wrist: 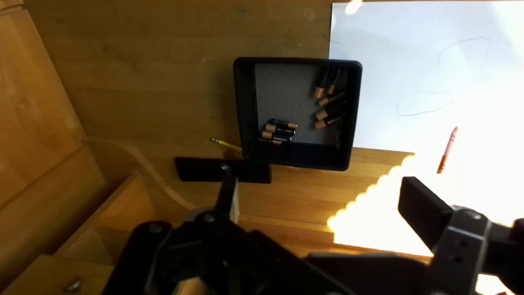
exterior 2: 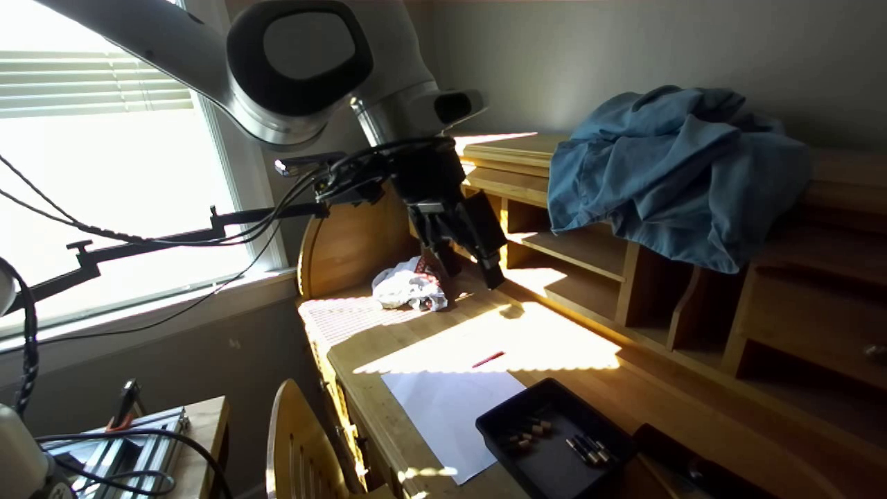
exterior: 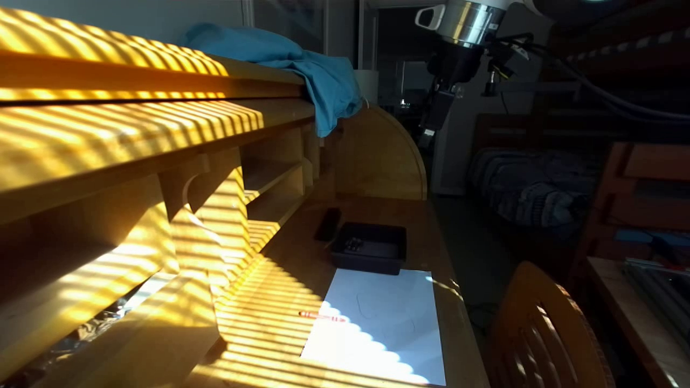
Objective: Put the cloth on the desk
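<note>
A crumpled blue cloth (exterior: 275,51) lies on the top ledge of the wooden desk's hutch. Part of it hangs down over the front edge, as it also shows in an exterior view (exterior 2: 679,166). It is out of the wrist view. The desk surface (exterior: 377,207) lies below the hutch and also shows in the wrist view (wrist: 155,90). My gripper (exterior 2: 472,274) is in the air above the desk, apart from the cloth. In the wrist view its two fingers (wrist: 321,194) are wide apart with nothing between them. It also shows in an exterior view (exterior: 427,132).
A black tray (wrist: 299,162) with several batteries stands on the desk. Beside it are white paper (wrist: 376,82), a red crayon (wrist: 447,149), a black bar (wrist: 204,170) and a yellow pencil (wrist: 225,143). A crumpled white thing (exterior 2: 405,287) lies nearby. A chair (exterior 2: 298,436) stands in front.
</note>
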Tool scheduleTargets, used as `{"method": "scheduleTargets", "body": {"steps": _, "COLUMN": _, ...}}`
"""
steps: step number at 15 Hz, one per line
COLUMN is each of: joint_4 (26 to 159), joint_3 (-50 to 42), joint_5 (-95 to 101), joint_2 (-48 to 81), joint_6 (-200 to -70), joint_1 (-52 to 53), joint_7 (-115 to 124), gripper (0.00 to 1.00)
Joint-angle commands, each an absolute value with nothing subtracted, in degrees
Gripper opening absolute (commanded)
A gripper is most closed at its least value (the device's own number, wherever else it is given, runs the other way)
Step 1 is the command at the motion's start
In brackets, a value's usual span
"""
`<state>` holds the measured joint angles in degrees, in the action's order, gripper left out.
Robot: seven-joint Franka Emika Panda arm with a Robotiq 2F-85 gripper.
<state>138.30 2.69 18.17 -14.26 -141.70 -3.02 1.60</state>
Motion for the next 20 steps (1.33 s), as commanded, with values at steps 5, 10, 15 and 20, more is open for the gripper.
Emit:
{"method": "scheduleTargets", "body": {"steps": 5, "joint_4": 137.1, "joint_3": 2.3, "joint_5": 19.8, "joint_2": -13.3, "joint_6": -143.7, "joint_1": -4.4, "joint_7": 5.3, "gripper": 1.0}}
{"method": "scheduleTargets", "body": {"steps": 10, "joint_4": 135.9, "joint_3": 0.3, "joint_5": 18.8, "joint_2": -11.1, "joint_6": -156.8, "joint_1": -6.2, "joint_7": 4.7, "gripper": 1.0}}
{"method": "scheduleTargets", "body": {"steps": 15, "joint_4": 135.7, "joint_3": -2.2, "joint_5": 13.5, "joint_2": -7.9, "joint_6": -168.1, "joint_1": -4.0, "joint_7": -1.6, "gripper": 1.0}}
{"method": "scheduleTargets", "body": {"steps": 20, "joint_4": 134.5, "joint_3": -3.9, "joint_5": 5.6, "joint_2": -4.0, "joint_6": -175.0, "joint_1": -0.5, "joint_7": -10.0, "gripper": 1.0}}
